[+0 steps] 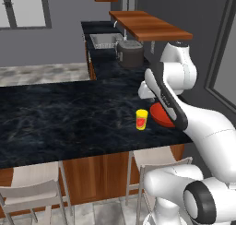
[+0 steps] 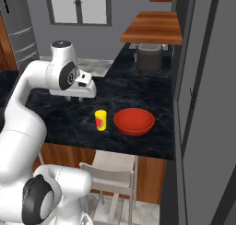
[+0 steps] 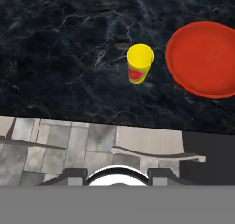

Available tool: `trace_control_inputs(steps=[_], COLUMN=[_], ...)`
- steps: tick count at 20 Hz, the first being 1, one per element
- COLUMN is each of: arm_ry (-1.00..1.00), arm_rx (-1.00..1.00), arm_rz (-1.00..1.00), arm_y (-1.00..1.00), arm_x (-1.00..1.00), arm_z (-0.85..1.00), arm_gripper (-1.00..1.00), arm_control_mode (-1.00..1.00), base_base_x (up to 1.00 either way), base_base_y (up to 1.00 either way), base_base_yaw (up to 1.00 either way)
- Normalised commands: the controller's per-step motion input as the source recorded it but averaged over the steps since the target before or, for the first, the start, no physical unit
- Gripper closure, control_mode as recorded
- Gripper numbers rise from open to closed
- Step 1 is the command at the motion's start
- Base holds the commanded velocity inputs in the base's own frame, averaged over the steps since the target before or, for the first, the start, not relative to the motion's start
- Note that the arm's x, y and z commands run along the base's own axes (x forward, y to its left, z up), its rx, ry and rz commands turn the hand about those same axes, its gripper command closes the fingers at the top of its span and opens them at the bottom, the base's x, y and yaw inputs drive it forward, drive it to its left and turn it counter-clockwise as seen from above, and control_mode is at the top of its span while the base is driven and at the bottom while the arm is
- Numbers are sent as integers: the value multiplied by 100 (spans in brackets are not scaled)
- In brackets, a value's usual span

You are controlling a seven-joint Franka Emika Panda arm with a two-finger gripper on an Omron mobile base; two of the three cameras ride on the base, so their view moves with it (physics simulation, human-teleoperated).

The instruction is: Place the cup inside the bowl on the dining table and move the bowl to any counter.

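Observation:
The small yellow cup point(image 1: 142, 119) point(image 2: 101, 120) point(image 3: 139, 63) with a red mark stands upright on the black dining table point(image 1: 69, 118) point(image 2: 138, 92) point(image 3: 59, 58) near its front edge. Just to its right sits the wide red bowl point(image 1: 157, 113) point(image 2: 134, 121) point(image 3: 204, 58), empty and apart from the cup; my arm covers part of it in the left base view. My gripper point(image 2: 76, 99) point(image 3: 118, 175) hovers well above the table, behind and left of the cup. It looks down on both, and its fingers stand apart with nothing between them.
A dark grey cooker pot point(image 1: 130, 53) point(image 2: 149, 57) stands on the counter point(image 1: 108, 67) behind the table, under a wooden shelf point(image 1: 150, 26) point(image 2: 154, 28). A sink point(image 1: 103, 40) lies farther back. Pale stools point(image 1: 32, 187) point(image 2: 113, 168) stand along the table's front edge. A dark wall point(image 2: 203, 104) closes the right side.

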Motion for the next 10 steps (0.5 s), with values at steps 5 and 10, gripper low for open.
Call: trace_control_inputs(steps=[5, 10], arm_ry=[2, 2], arm_rx=[0, 0], arm_rz=[0, 0], arm_y=[0, 0], arm_x=[0, 0], arm_z=[0, -9], arm_gripper=[-100, -100], arm_control_mode=[-100, -100], base_base_x=[0, 0], base_base_y=[0, 0], base_base_yaw=[0, 0])
